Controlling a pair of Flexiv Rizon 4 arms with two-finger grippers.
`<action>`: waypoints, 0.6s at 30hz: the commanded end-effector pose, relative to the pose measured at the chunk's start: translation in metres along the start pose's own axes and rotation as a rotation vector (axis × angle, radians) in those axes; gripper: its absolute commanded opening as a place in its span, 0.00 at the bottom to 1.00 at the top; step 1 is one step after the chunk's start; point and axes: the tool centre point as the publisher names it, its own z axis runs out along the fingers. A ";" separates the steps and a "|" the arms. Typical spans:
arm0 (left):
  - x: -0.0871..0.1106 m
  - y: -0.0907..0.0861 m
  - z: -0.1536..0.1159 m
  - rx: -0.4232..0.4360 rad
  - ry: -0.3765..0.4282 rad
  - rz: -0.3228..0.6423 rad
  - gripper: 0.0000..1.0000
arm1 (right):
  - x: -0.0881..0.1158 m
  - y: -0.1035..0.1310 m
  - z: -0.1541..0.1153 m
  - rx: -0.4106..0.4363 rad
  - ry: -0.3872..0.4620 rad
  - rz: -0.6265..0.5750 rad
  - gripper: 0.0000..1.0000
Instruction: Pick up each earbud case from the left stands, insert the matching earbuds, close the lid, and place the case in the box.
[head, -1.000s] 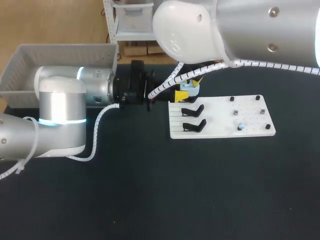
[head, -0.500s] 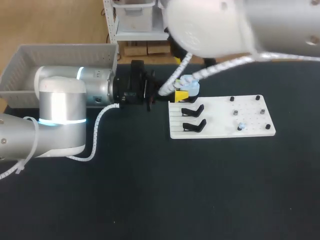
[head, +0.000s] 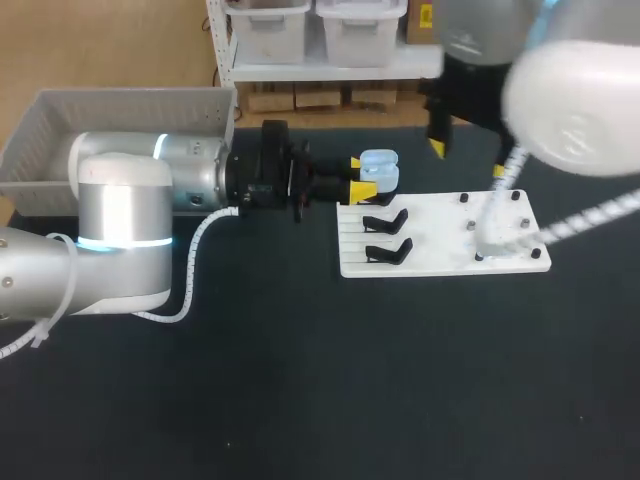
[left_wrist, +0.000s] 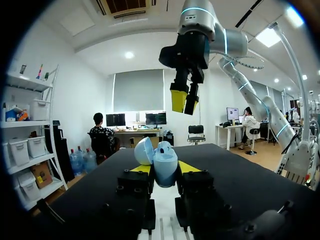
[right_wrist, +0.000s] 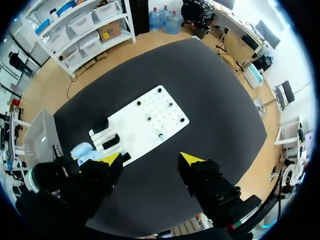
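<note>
**Holding the open case out for the right claw to load**

The pale blue, egg-shaped plastic earbud case (head: 378, 172) sits pinched between the yellow tips of the left claw (head: 362, 182), one finger on each flank. It is over the far-left corner of the flat white pegboard (head: 440, 262), just beyond the two black plastic stands (head: 386, 236). In the left wrist view the case (left_wrist: 165, 166) stands upright in the left claw (left_wrist: 164, 168), with its lid swung open to one side. Its mouth looks to face upward, so the way in is from above.

The right claw (head: 467, 158) hangs high over the far side of the board, to the right of the case and well apart from it. Its fingers are spread wide with nothing between them (the right wrist view shows the right claw (right_wrist: 150, 160) parted, looking straight down on board and case). A small pale speck (head: 483, 252) lies on the near-right part of the board and may be an earbud, though it is too small to tell. By my reading the right arm is the nearer one to it, and would have to drop and then carry leftward to the case.

The left arm lies stretched level from the left, its wrist in front of the grey plastic box (head: 120, 100).
</note>
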 end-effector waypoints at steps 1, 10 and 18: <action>0.001 -0.001 0.000 -0.005 -0.001 0.003 0.00 | 0.003 -0.028 0.012 -0.210 -0.004 -0.047 0.69; 0.001 -0.001 0.000 -0.005 -0.001 0.003 0.00 | 0.002 -0.033 0.057 -0.172 -0.006 -0.196 0.58; 0.001 -0.001 0.000 -0.005 -0.001 0.003 0.00 | 0.010 -0.033 0.102 -0.128 0.039 -0.270 0.51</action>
